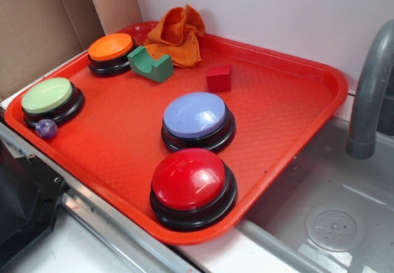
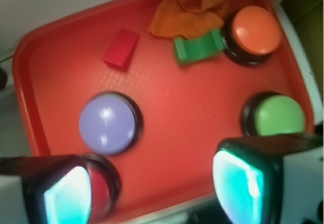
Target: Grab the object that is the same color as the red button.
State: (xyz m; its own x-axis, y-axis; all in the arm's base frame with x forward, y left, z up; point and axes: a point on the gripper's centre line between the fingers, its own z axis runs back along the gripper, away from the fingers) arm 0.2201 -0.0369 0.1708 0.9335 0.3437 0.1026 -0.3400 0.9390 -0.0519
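While resting bare on the red tray (image 1: 295, 94), small red block (image 1: 218, 79) sits untouched toward the far side, apart from everything. At its 9 o'clock, green notched block (image 1: 151, 63), touching the orange cloth (image 1: 177, 34); orange button (image 1: 111, 51) further on. At 6 o'clock, lavender button (image 1: 197, 120), then red button (image 1: 192, 185) nearest. Green button (image 1: 50, 100) and purple ball (image 1: 46, 128) far at 8 o'clock. Gripper (image 2: 152, 188) spread wide, holding nothing, seemingly high above the near edge, though blurred.

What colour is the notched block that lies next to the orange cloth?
The notched block is green. It shows best in the exterior view, between the orange-topped button and the cloth.
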